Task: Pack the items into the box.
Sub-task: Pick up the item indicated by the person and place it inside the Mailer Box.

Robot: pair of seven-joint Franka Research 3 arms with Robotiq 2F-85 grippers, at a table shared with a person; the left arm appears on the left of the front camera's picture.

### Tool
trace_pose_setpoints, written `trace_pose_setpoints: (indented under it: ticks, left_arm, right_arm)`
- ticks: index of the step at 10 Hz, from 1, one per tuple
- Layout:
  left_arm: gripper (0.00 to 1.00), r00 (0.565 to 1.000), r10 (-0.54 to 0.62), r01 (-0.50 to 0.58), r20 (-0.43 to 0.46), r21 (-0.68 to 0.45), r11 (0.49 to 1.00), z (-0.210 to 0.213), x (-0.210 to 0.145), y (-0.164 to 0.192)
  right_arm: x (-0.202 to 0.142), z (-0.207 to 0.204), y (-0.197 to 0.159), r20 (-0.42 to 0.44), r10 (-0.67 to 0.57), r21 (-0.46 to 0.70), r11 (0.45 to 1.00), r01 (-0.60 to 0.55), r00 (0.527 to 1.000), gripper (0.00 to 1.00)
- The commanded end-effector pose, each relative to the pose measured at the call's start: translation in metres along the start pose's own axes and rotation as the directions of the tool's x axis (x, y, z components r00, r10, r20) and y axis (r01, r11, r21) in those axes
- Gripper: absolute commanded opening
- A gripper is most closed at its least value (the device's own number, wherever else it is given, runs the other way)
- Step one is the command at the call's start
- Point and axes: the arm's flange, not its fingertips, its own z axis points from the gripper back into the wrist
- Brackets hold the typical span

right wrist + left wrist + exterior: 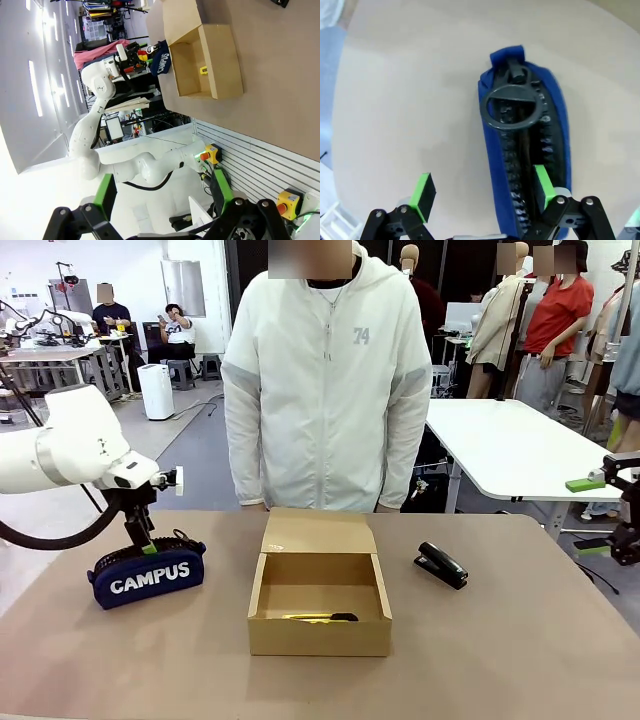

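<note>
Both gape released: right claw [162, 192], and left claw [485, 192] above the toothed-zip navy fabric pouch [491, 150].

Half hidden by the box [320, 642] — utility knife [322, 617].

On my feed the navy pouch [147, 575] sits zip-up toward the left of the table [520, 640], white "CAMPUS" print facing my camera, with a big round ring pull at one end of the zip. The brown cardboard box [320, 636] is pretty much dead centre, lid flap folded back toward the far side. The yellow-and-black utility knife [320, 617] lies flat inside it along the near wall. The little black stapler [441, 565] is out on the table right of the box, angled, not touching it.
</note>
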Motion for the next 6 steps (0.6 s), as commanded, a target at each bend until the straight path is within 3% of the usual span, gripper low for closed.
trace_pose_setpoints:
  ticks: [1,4,6]
  left_arm:
    - [1.00,1.000,0.008,-0.008,-0.027,-0.031,0.999,-0.014,-0.002,0.006]
    - [1.00,0.999,-0.042,0.040,-0.007,-0.155,0.987,-0.031,-0.002,-0.001]
    - [1.00,1.000,-0.024,0.027,0.016,-0.171,0.985,-0.031,-0.005,0.000]
  right_arm:
    - [-0.001,0.003,0.001,-0.007,0.014,-0.002,1.000,-0.014,1.000,1.00]
    - [-0.001,0.003,0.001,-0.007,0.014,-0.002,1.000,-0.014,1.000,1.00]
    - [-0.001,0.003,0.001,-0.007,0.014,-0.002,1.000,-0.014,1.000,1.00]
